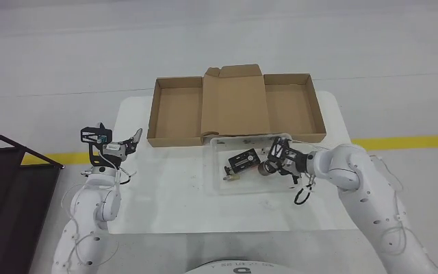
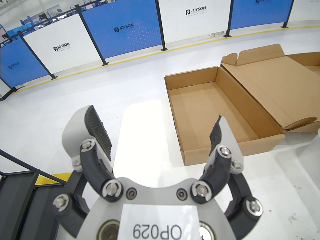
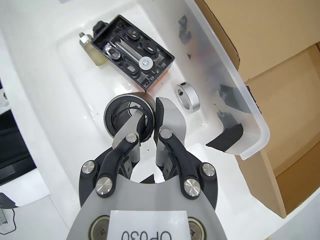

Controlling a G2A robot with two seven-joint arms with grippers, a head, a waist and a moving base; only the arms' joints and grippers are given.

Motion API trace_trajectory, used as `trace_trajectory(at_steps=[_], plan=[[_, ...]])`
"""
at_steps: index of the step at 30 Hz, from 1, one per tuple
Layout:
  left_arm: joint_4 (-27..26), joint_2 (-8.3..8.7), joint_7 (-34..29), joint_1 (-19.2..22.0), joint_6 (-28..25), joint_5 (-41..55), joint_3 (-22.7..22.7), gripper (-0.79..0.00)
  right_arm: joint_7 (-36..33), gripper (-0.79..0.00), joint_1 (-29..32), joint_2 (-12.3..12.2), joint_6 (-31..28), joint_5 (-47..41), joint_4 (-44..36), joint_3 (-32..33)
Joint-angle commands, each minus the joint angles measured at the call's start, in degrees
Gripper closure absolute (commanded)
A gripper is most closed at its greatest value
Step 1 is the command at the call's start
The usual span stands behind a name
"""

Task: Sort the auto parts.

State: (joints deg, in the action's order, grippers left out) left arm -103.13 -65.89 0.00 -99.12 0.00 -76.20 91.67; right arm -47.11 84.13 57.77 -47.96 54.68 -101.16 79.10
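1. My right gripper (image 3: 147, 118) is closed on the wall of the bearing (image 3: 140, 98); one finger sits inside the bore and the other presses the outer rim, so the jaws are nearly together with only the ring's wall between them.
2. The bearing is inside the clear tray (image 3: 250, 116), near its middle; its bore opens towards the wrist camera, in line with the fingers; I cannot tell whether it rests on the tray floor or is just off it.
3. Just beyond it lies the black housing (image 3: 135, 56), open side up; its long axis points away from the gripper at a slant, and in the top view it runs roughly across the table; a pale yellowish part (image 3: 93, 51) touches its far end.
4. A silver collar (image 3: 187, 98) stands on its edge beside the housing's near end, apart from the bearing, between it and the tray wall.
5. The right wrist view gives me the grip and the small parts; the top view gives the layout instead: tray on the white table (image 1: 164, 205), cardboard box (image 1: 178, 113) just behind it.
6. My left gripper (image 2: 156, 116) is spread wide and holds nothing; it sits above the table's left edge, well apart from the tray, facing the box's left compartment.
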Motion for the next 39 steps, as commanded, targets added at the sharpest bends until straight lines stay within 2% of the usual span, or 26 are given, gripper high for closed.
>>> trace_trajectory(at_steps=[1, 7, 12, 26, 31, 35, 39], plan=[[0.0, 0.0, 0.0, 0.0, 0.0, 0.0, 0.0, -0.785, 2.39, 0.0, 1.0, -0.35, -2.64, -2.61, 0.26, 1.89], [0.0, 0.0, 0.0, 0.0, 0.0, 0.0, 0.0, -0.785, 10.05, 0.0, 3.01, -1.13, -9.68, -9.67, 2.5, 5.4], [0.0, 0.0, 0.0, 0.0, 0.0, 0.0, 0.0, -0.785, 15.05, 0.0, 3.73, -1.61, -10.04, -12.1, 3.38, 4.52], [0.0, 0.0, 0.0, 0.0, 0.0, 0.0, 0.0, -0.785, 15.21, 0.0, 3.76, -1.66, -10.04, -12.18, 3.5, 4.37], [0.0, 0.0, 0.0, 0.0, 0.0, 0.0, 0.0, -0.785, 19.55, 0.0, 3.25, -1.89, -8.87, -16.19, 3.41, 6.77], [0.0, 0.0, 0.0, 0.0, 0.0, 0.0, 0.0, -0.785, 20.43, 0.0, 0.28, -2.45, -4.32, -20.47, 3.41, 11.53], [0.0, 0.0, 0.0, 0.0, 0.0, 0.0, 0.0, -0.785, 19.62, 0.0, -3.88, -2.73, 0.32, -23.83, 6.08, 13.17]])
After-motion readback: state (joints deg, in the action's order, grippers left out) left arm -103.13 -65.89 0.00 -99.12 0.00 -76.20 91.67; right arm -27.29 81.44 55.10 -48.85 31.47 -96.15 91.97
